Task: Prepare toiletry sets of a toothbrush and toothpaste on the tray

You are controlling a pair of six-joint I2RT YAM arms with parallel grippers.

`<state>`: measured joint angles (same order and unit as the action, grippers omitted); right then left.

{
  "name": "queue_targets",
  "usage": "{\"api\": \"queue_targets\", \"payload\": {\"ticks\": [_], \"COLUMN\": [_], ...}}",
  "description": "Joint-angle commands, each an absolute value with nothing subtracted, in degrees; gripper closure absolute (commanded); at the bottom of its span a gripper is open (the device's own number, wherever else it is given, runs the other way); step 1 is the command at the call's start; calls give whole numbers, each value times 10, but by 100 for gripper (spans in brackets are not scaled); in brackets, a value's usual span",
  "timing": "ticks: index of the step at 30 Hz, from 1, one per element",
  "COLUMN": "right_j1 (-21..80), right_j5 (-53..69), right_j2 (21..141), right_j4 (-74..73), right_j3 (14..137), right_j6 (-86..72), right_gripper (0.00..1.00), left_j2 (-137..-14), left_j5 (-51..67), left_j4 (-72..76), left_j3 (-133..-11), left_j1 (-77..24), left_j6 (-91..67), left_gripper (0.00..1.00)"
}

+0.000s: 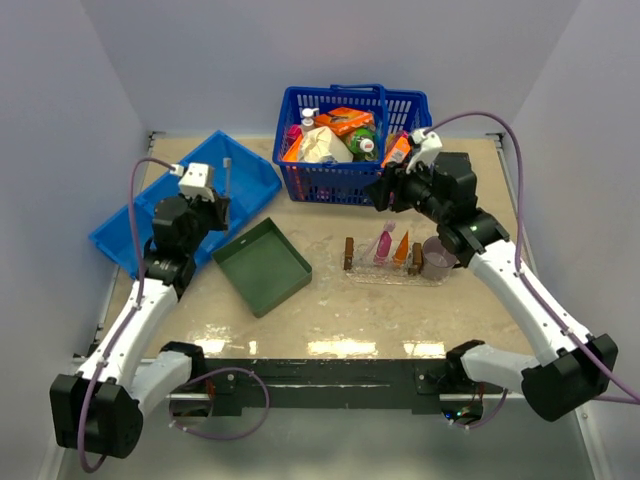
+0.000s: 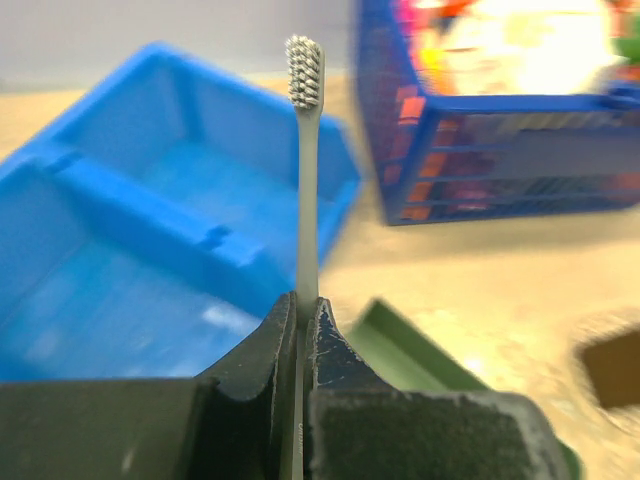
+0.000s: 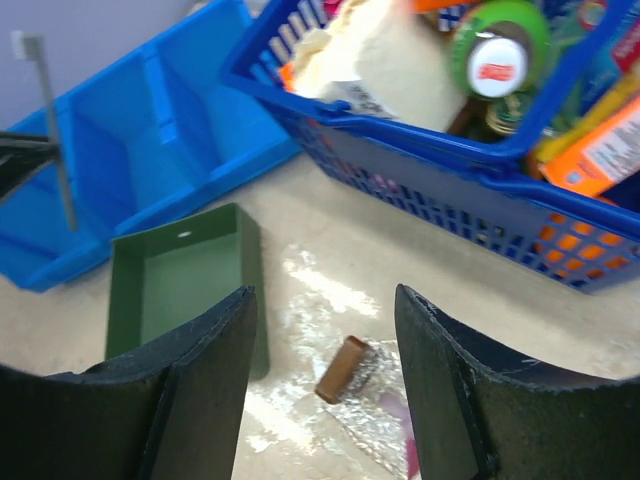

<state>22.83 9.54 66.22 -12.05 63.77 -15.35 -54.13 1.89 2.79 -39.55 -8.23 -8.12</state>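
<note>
Pale grey toothbrush (image 2: 308, 180) stands upright, bristles at the top, with its lower handle pinched tight in the left claw (image 2: 305, 310), which is closed on it. In the overhead view this claw hangs above the near edge of the blue divided bin (image 1: 150, 225), at 10 o'clock on the surface. No item shows in the bin compartments that are visible.

The tray (image 1: 380, 275), clear plastic with a brown wooden handle at each short end, lies at 3 o'clock, well apart from the toothbrush. 2 tubes of toothpaste lie on it side by side between the handles: the pink tube (image 1: 384, 243) and the orange tube (image 1: 402, 245). A purple mug (image 1: 436, 258) stands at the tray's 3 o'clock end; whether it rests on the tray or just beside it is unclear.

The right claw (image 3: 325, 300) holds nothing, its jaws moderately wide, and hovers between the tray and the blue basket (image 1: 350, 140).

Judging by this, the step in hand is carrying the toothbrush to the dark green tray. The next move calls for swinging the left arm a short way towards 3 o'clock, over the dark green tray (image 1: 262, 265), tipping the brush flat and setting it down in there.

The green tray, at 9 o'clock, shows nothing inside. The basket, at 12 o'clock, is heaped with packets and bottles, including a green bottle with a white cap.
</note>
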Motion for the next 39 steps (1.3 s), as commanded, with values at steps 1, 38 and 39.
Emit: {"api": "queue_targets", "payload": {"ticks": [1,38,39], "right_j1": [256,335,336], "right_j5": [151,293,293], "right_j2": [674,790,791], "right_j4": [-88,13,11], "right_j3": [678,731,732], "right_j6": [-156,-234,-230], "right_gripper": [38,36,36], "left_j2": [-558,-637,-635], "left_j5": [166,447,447], "left_j4": [113,235,236], "left_j3": [-423,-389,-389], "left_j1": [-119,-221,-220], "left_j6": [-73,-171,-171], "left_gripper": [100,100,100]}}
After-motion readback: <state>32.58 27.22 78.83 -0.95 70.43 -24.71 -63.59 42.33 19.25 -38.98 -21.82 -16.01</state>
